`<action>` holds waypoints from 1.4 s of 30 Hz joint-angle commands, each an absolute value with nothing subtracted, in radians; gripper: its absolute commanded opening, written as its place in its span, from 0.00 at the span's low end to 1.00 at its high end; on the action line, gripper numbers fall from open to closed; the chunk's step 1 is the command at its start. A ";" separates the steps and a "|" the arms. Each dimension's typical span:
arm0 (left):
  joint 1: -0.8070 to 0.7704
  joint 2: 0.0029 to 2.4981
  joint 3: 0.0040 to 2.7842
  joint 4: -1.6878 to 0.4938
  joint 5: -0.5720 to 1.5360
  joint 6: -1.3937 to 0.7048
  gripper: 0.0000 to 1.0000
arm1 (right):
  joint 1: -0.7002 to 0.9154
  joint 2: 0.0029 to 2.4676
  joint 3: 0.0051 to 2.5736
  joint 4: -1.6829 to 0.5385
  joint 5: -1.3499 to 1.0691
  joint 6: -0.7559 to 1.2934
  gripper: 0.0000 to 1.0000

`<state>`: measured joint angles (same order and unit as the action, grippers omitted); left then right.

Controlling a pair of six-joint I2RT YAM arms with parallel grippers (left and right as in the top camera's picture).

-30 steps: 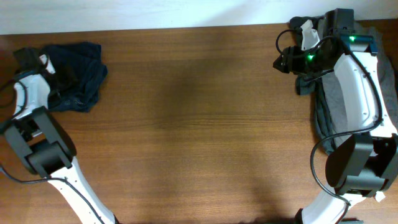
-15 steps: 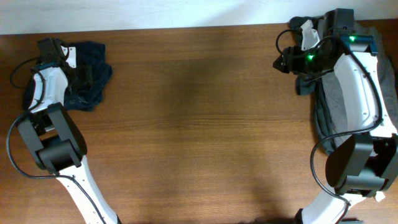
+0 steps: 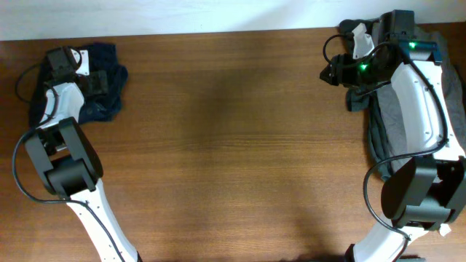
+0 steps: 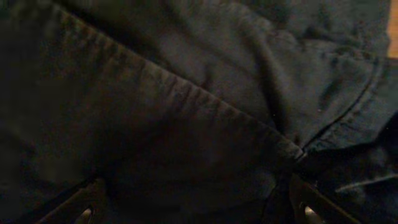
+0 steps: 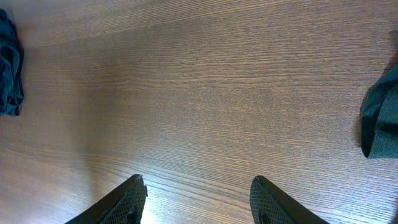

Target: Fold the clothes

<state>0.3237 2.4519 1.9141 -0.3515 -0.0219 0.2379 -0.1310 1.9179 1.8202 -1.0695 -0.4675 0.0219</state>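
The dark navy shorts (image 3: 111, 102) lie crumpled at the table's far left corner. My left gripper (image 3: 95, 81) is down on them. In the left wrist view the navy fabric (image 4: 186, 106) fills the frame, and the two fingertips (image 4: 196, 210) stand wide apart with cloth between and under them. My right gripper (image 3: 329, 73) is open and empty, hanging over bare wood at the far right. In the right wrist view (image 5: 198, 193) the shorts (image 5: 9, 68) show at the left edge. A pile of grey and charcoal clothes (image 3: 379, 131) lies under the right arm.
The brown wooden table (image 3: 233, 145) runs between the two arms. A white wall strip borders the far edge. A grey-green cloth edge (image 5: 379, 118) shows at the right of the right wrist view.
My left arm has pushed a little against the shorts, which bunched and shifted toward the far edge. The right arm has not moved.
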 commanded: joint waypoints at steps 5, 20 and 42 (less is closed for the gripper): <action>0.323 2.533 1.914 -0.296 -0.014 0.308 0.93 | -0.125 1.919 1.822 -1.066 -0.458 0.015 0.59; 0.267 2.173 1.984 -0.426 -0.011 0.307 0.99 | -0.125 1.910 2.141 -1.097 -0.466 -0.082 0.80; 0.166 1.840 1.984 -0.646 -0.012 0.278 0.99 | -0.125 1.826 2.935 -1.374 -0.459 -0.105 0.99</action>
<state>0.1631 1.8278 1.9888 -0.6170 -0.0128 0.2886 -0.1310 1.7973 2.9402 -1.3701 -0.4637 -0.0948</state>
